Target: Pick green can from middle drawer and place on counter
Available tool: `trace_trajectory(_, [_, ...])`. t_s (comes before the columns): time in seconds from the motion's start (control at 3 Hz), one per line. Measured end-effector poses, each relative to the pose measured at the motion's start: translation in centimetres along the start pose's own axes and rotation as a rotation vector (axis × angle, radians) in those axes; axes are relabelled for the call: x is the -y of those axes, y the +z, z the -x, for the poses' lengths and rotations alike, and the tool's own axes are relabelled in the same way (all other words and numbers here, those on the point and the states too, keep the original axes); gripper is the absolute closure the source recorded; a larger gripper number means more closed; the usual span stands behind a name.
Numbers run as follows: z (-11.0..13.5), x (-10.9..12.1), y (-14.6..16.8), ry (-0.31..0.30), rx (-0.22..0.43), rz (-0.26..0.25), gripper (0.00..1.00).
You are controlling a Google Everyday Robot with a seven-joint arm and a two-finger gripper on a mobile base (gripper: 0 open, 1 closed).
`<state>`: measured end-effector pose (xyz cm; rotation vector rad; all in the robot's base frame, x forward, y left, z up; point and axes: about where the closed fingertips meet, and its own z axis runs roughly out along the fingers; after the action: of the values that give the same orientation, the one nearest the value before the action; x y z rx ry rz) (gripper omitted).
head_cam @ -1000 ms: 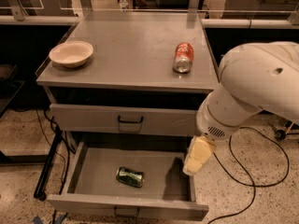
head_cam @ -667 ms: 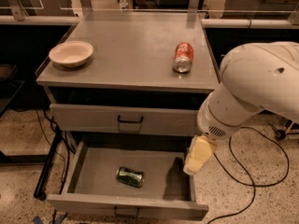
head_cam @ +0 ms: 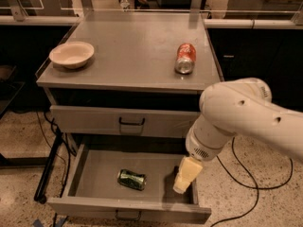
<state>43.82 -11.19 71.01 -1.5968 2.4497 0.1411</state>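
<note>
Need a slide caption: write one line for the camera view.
Gripper hangs in the open middle drawer, beside the green can lying there; bowl and red can sit on the counter.

The green can (head_cam: pixel 131 179) lies in the middle drawer (head_cam: pixel 94 171), the gripper (head_cam: pixel 182 186) to its right.

Right end of middle drawer (head_cam: pixel 94 174) behind claw (head_cam: pixel 182 184); arm (head_cam: pixel 246 112) past right edge

Counter (head_cam: pixel 132 56) holds a bowl (head_cam: pixel 71 54) and orange-red can (head_cam: pixel 185 58); the claw (head_cam: pixel 181 187) hangs over the drawer (head_cam: pixel 94 174).
</note>
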Motion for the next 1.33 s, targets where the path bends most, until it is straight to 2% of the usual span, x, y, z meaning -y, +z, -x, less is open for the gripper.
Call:
trace_trajectory(0.33, [0.4,0.0,3.3,0.041,0.012,0.044,0.0])
trace_trajectory(0.67, [0.4,0.0,3.7,0.045,0.013,0.05,0.0])
trace_trajectory(1.0, [-0.3,-0.5,5.0,0.072,0.061,0.093,0.0])
trace_trajectory(1.33, [0.3,-0.8,9.2,0.115,0.135,0.154,0.0])
